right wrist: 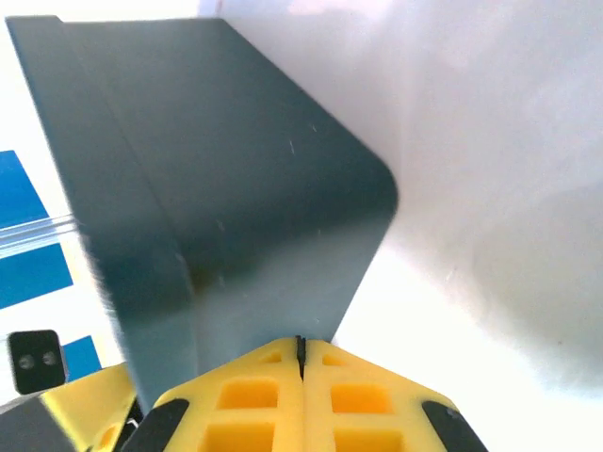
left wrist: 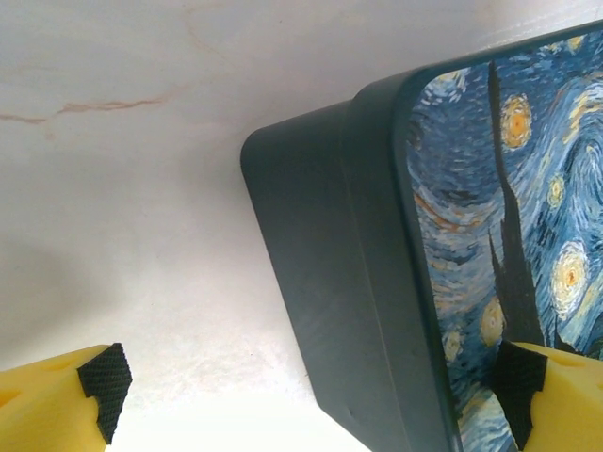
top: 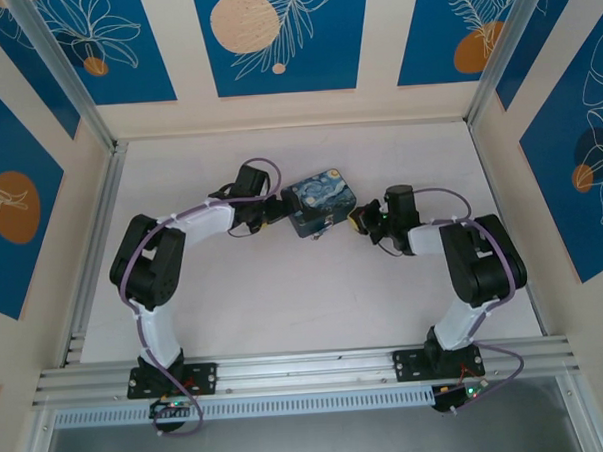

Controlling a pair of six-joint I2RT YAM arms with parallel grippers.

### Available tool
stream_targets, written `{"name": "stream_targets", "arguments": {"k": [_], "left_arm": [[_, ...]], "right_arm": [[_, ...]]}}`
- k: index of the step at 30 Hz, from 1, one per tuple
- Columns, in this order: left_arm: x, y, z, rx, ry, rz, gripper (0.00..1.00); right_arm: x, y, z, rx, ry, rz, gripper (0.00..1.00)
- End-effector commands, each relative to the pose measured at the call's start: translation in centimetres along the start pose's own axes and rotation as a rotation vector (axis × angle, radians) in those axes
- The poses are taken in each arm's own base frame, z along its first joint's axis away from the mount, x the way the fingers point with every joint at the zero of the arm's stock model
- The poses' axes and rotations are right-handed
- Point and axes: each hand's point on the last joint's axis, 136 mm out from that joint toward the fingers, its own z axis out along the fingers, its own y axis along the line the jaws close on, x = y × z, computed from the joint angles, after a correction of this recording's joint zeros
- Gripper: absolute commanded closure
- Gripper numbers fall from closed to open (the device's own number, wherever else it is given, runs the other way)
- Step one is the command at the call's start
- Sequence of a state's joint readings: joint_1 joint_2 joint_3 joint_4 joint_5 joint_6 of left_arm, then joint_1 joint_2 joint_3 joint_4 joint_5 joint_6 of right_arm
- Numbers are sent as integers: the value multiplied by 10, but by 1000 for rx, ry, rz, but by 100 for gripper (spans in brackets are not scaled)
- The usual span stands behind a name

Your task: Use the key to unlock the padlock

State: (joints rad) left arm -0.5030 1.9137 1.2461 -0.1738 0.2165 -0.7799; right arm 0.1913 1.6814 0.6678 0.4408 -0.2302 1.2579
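The white table carried a dark-blue swirl-painted tin at its middle, blocking the space between the two arms. The left end effector gaped wide astride the tin's corner, gripping nothing. The right end effector was pressed fully closed just beside the tin's opposite wall; whether it pinched the key could not be told. A tiny pale speck at the tin's near edge was too small to confirm as the padlock.
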Motion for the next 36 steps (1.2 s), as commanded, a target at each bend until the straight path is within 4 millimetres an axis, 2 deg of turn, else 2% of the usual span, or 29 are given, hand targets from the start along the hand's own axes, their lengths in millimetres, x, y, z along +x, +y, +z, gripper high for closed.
{"name": "stream_targets", "arguments": {"k": [1, 5, 7, 9, 12, 15, 22, 36], "left_arm": [[68, 68, 21, -242, 215, -35, 1], [67, 67, 20, -238, 214, -26, 1], [67, 67, 20, -239, 215, -24, 1], [68, 67, 21, -237, 217, -23, 1], [67, 67, 21, -235, 217, -25, 1], [67, 66, 22, -232, 218, -26, 1], [67, 66, 22, -229, 219, -25, 1], [69, 66, 24, -220, 222, -29, 1]], "right_arm": [[11, 12, -12, -29, 61, -66, 100], [30, 15, -15, -49, 111, -132, 98], [41, 16, -14, -69, 131, -155, 84], [50, 15, -11, -72, 145, -165, 75], [65, 9, -5, -68, 163, -172, 65], [79, 1, 5, -43, 181, -169, 60], [93, -15, 25, 54, 136, -137, 63], [76, -24, 49, 160, 14, -88, 67]]}}
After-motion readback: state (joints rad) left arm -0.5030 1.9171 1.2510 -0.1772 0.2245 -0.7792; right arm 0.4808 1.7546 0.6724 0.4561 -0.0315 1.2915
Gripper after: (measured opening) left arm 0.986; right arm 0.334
